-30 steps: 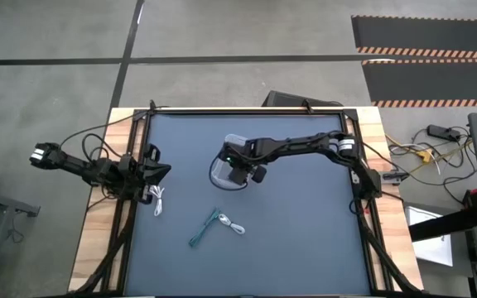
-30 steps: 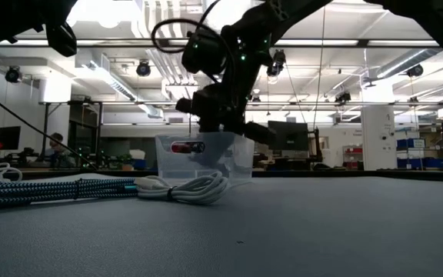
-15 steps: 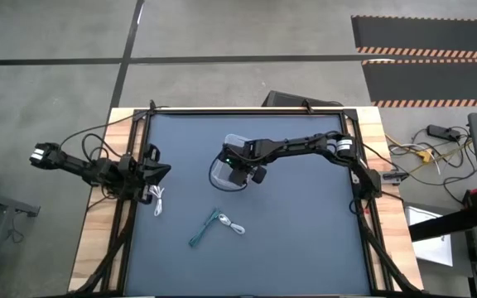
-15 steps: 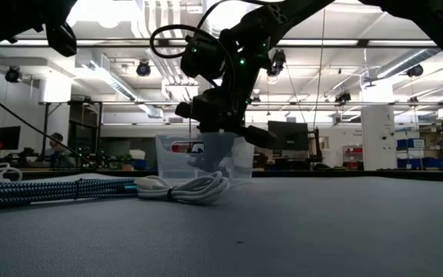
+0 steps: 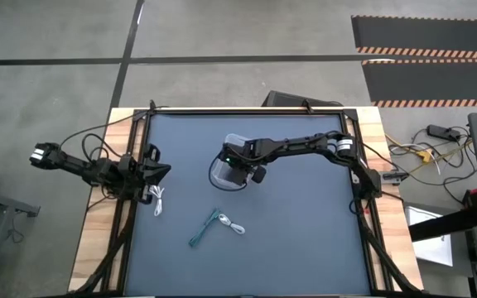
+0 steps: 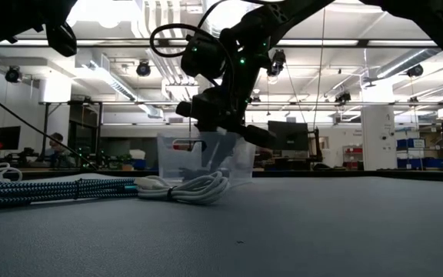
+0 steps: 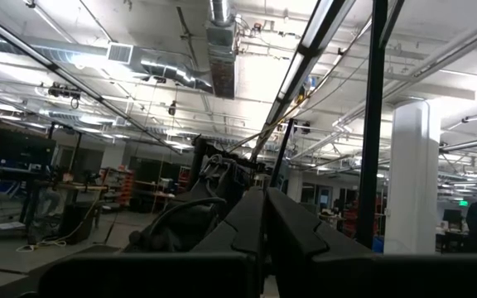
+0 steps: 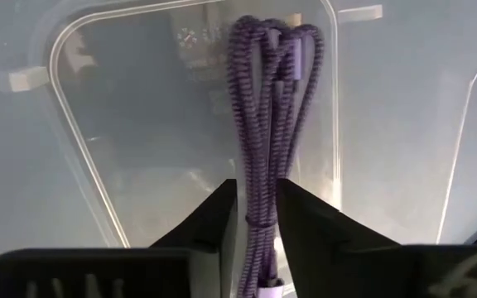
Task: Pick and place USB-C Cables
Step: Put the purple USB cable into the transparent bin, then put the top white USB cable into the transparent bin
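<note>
A clear bin [image 5: 232, 141] stands at the table's middle. My right gripper [image 8: 257, 207] reaches down into it from above, also seen in the high view [image 5: 237, 174]. The purple cable [image 8: 267, 108] runs out between its slightly parted fingers into the bin [image 8: 122, 124]. A teal cable [image 5: 201, 229] and a white cable [image 5: 235, 227] lie on the table nearer the front. Another white cable [image 5: 157, 200] lies by the left edge. My left gripper [image 5: 161, 172] waits shut at the table's left edge, touching nothing. My right gripper has the purple cable's near end [image 8: 259, 223] between its two fingers, which slant down into the bin from above and lie along the cable. Whether the fingers touch it I cannot tell. The cable's looped far end [image 8: 272, 41] reaches toward the bin's floor.
In the low view the teal cable [image 6: 52, 188] and the white cable [image 6: 191, 188] lie in front of the bin [image 6: 241, 161]. Open mat lies right of the bin and toward the near edge. A dark frame runs around the table.
Under my right gripper, the dark shape of the purple cable has sunk lower inside the bin. Both arms have stayed in place.
</note>
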Robot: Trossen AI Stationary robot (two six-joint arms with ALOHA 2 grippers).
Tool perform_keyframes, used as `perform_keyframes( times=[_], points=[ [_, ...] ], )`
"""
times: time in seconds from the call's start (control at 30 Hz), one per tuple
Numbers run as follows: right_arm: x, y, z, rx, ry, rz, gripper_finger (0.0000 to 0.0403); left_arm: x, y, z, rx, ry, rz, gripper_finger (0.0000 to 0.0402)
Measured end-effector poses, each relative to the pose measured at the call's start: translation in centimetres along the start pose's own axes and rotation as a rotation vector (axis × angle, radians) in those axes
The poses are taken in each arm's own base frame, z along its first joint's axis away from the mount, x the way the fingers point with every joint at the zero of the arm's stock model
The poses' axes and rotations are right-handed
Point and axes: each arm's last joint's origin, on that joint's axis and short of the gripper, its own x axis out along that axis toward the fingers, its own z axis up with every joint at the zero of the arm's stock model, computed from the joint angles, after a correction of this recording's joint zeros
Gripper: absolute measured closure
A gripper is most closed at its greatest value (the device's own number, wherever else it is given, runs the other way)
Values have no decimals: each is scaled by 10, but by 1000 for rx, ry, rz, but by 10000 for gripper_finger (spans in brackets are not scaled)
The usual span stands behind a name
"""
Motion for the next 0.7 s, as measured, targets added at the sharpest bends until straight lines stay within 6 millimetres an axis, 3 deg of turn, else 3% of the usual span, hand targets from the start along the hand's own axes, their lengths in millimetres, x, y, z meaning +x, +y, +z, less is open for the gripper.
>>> perform_keyframes(
  times=[0.3,0.53,0.7],
  points=[
    [-16,-3,0,2,-12,-29,308,0,0,0,0,0,0,402],
    [-51,-9,5,51,-47,-104,308,0,0,0,0,0,0,402],
    [-92,-11,14,203,-104,-174,316,0,0,0,1,0,0,402]
  ],
)
